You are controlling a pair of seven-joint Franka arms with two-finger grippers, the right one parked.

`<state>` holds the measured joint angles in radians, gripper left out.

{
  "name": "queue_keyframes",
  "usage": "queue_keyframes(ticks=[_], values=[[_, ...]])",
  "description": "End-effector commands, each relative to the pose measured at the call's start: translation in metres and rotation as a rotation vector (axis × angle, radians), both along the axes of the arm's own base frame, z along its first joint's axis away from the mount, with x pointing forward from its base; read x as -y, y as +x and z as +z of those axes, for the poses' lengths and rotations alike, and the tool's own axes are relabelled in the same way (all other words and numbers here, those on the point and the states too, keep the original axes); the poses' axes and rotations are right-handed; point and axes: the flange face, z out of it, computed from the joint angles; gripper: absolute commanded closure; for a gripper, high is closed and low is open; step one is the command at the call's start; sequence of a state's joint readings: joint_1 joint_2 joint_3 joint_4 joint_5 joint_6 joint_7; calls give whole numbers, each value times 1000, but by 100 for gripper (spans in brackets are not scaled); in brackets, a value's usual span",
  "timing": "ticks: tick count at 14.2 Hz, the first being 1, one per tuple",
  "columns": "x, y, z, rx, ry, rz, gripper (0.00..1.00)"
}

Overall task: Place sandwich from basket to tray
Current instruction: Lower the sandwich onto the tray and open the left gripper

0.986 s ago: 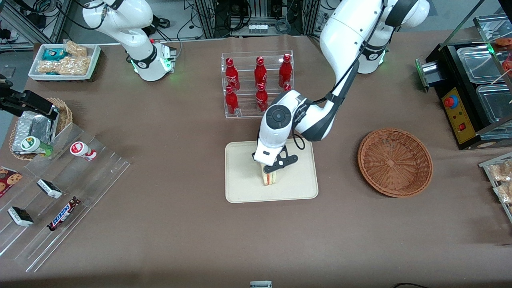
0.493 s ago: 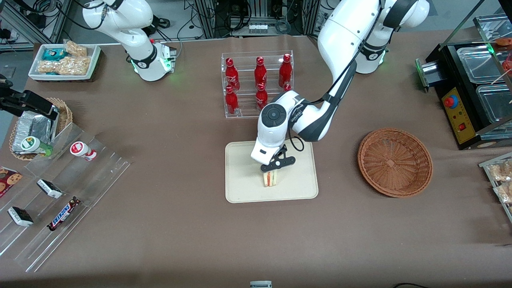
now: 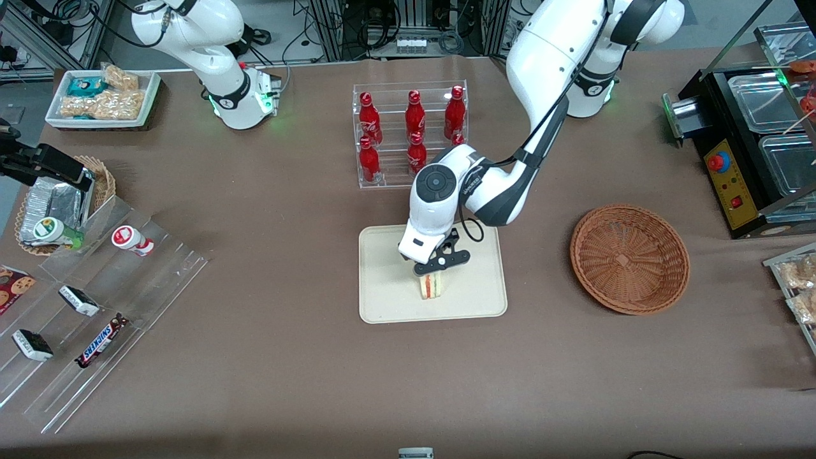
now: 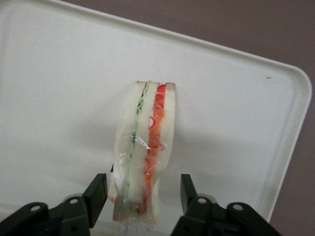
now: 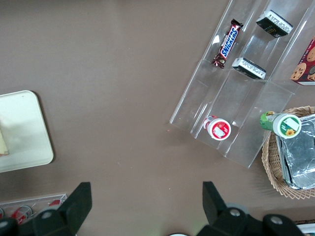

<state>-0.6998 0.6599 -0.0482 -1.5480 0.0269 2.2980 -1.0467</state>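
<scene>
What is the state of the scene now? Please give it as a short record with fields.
sandwich: stands on its edge on the tray, filling layers showing
tray: cream, rectangular, nearer to the front camera than the bottle rack
basket: holds nothing, beside the tray toward the working arm's end
claw: just above the sandwich, open, fingers apart on either side of it, not touching
task stage: sandwich set on tray and released
</scene>
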Motion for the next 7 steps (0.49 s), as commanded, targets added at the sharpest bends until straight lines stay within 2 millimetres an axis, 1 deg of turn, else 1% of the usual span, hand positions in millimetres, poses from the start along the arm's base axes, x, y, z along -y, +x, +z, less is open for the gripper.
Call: queue_keyframes(ticks=[1, 3, 4, 5, 6, 7], values=[[-8, 3, 66, 30, -2, -3, 0], [-21, 10, 101, 46, -17, 20, 0], [-26, 7, 116, 39, -5, 20, 0], [-37, 8, 133, 29, 5, 33, 0], [-58, 17, 138, 7, 25, 62, 0], [-66, 20, 138, -7, 37, 74, 0]])
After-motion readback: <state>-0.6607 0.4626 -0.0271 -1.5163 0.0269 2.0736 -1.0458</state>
